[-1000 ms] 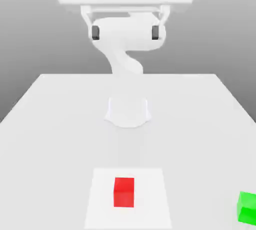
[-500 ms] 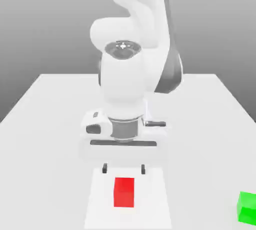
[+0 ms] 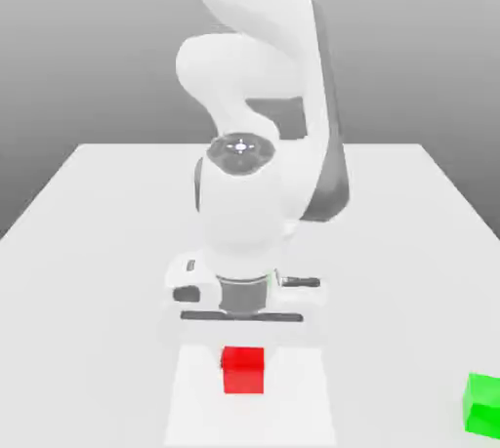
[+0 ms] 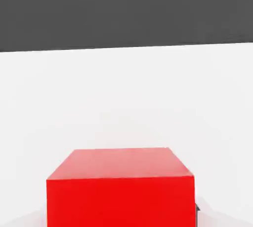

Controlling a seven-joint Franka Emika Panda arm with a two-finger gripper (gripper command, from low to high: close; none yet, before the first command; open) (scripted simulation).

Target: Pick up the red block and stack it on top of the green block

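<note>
The white table [image 3: 88, 241] spreads wide on every side of the fingers, and in the hand view it runs beyond them to a straight edge against a dark grey backdrop. The white arm [image 3: 256, 192] stands folded directly above them, its wrist pointing straight down and its flat hand close over the table. A paler square patch [image 3: 195, 397] on the table lies under the fingers.

The red block [image 3: 243, 370] sits on that patch, right below the hand and between the fingers of the gripper [image 3: 243, 362]. The fingers are drawn in on the block's two sides, pinching it. The block rests flat and square on the patch, not lifted. The green block [image 3: 482, 403] stands on the bare table well apart from the fingers, off toward the exterior view's right, close to that picture's border and partly cut by it.

The exterior view gives the whole arm, the patch and both blocks, but the hand's body and the red block hide the contact itself. The hand view looks along the fingers: the red block [image 4: 121, 189] fills the near ground with its top face and one side face, and a thin dark strip of one finger [image 4: 196, 212] lies flush against the block's side edge.
</note>
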